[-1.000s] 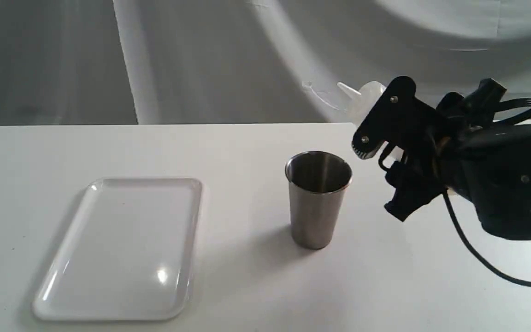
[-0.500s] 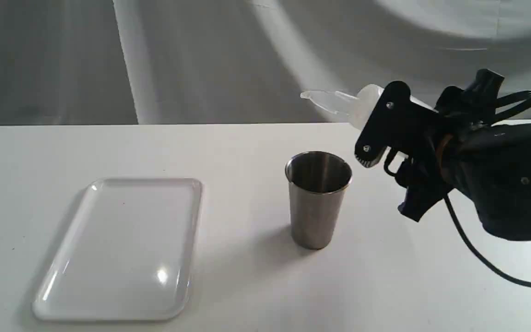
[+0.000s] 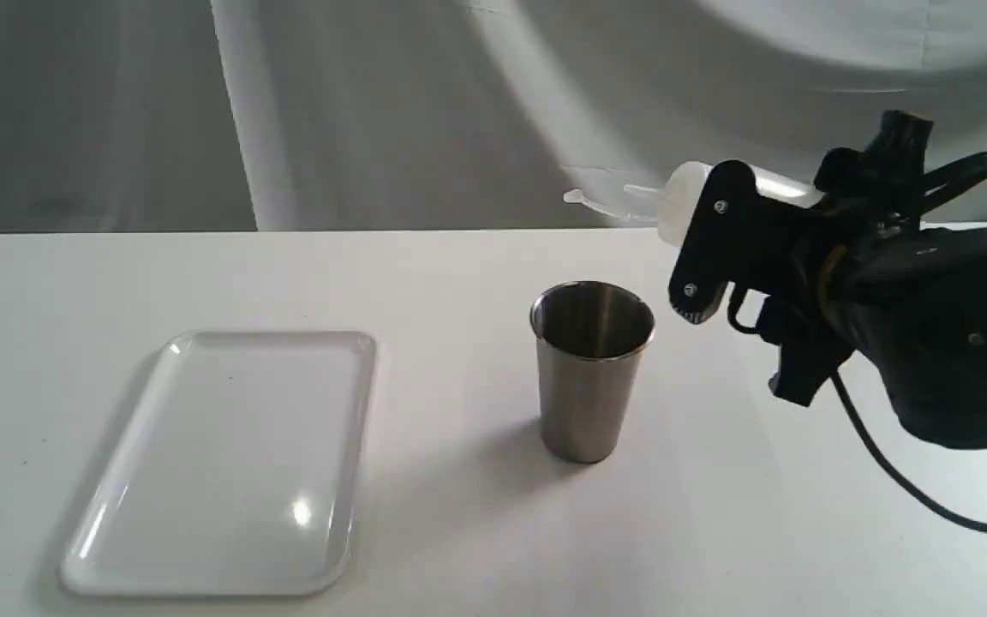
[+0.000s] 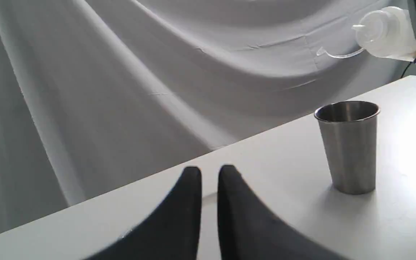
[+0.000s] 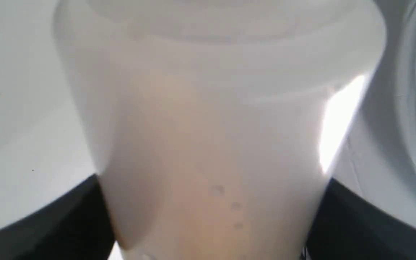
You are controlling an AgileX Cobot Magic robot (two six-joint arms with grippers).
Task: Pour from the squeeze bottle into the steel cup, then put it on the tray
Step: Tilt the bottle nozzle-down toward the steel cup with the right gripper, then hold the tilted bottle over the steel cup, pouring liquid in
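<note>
Now, right gripper (image 3: 708, 248): clamping the squeeze bottle (image 3: 680, 193) round its body, hanging above the counter (image 3: 459, 531) toward its right edge.
squeeze bottle: lying nearly level, nozzle (image 3: 635, 192) pointing toward the left edge; over the last second it has been tipping down from a nozzle-up slant, so the pour is beginning.
liquid (image 5: 208, 173): amber tint lying along the body; no stream showing, though one may be too faint to see.
steel cup (image 3: 592, 368): standing upright mid-counter, lower than the nozzle and nearly beneath it; more tilting is likely needed.
tray (image 3: 228, 463): lying by the front-left corner, well apart from the cup, waiting.
left gripper (image 4: 209, 170): idling, fingers nearly pressed together, gripping nothing.
</note>
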